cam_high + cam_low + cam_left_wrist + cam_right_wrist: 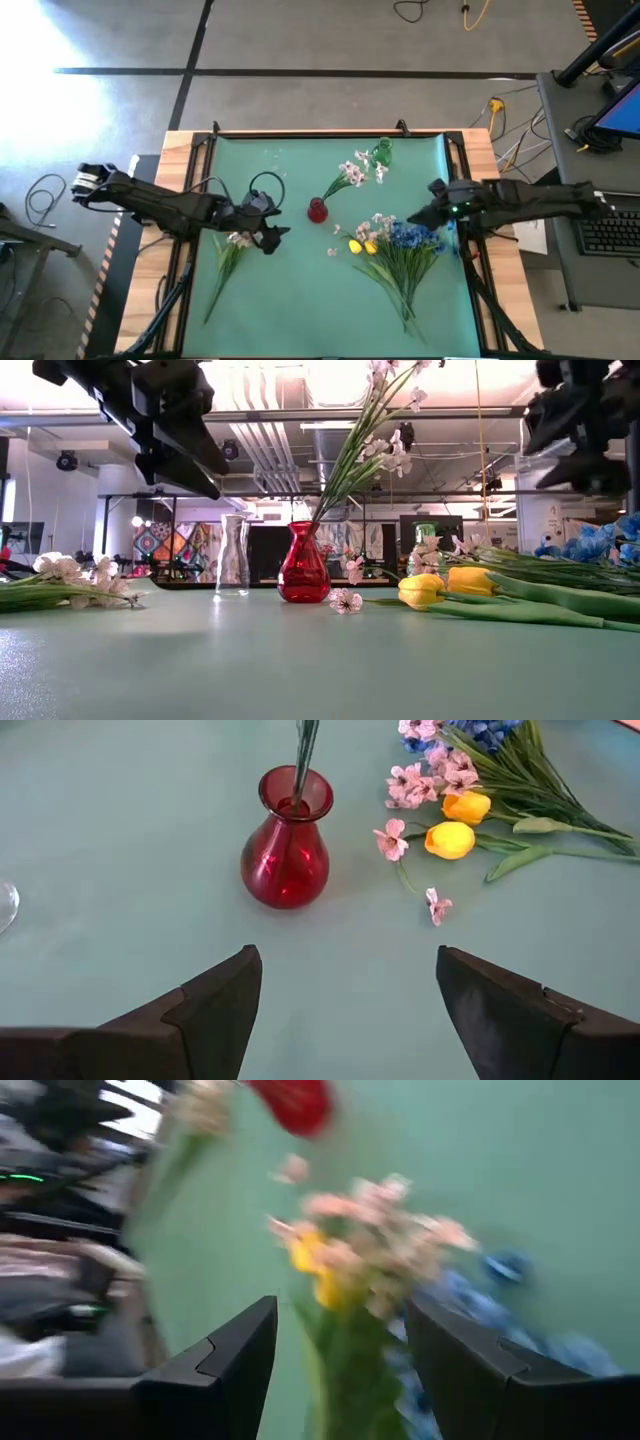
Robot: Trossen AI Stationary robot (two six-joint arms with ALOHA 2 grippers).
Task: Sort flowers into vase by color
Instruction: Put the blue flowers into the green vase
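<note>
Red glass is catching the eye mid-tabletop (pixel 300 300): the red vase (pixel 318 210) is standing upright with one pink-white spray (pixel 352 172) already in it, the stem leaning up and away toward the green vase (pixel 381 152) at the far edge. We are judging that spray as sorted, and the rest is waiting.

Our left pincer (pixel 268 238) is hovering just beside the red vase, its fingers spread wide and holding nothing, pointed at the vase as if lining up a next pick. Beneath that arm a white-blossomed spray (pixel 232 258) is lying flat, blooms toward the table's middle, its long stem running back to the near left corner.

Our right pincer (pixel 420 218) is hanging over the main bunch (pixel 400 255), partly open and empty. In that heap the yellow tulips (pixel 445 586) and blue flowers (pixel 415 238) are pointing their heads toward the red vase, stems fanning back to the near edge. A clear vase (pixel 232 555) is standing empty.
</note>
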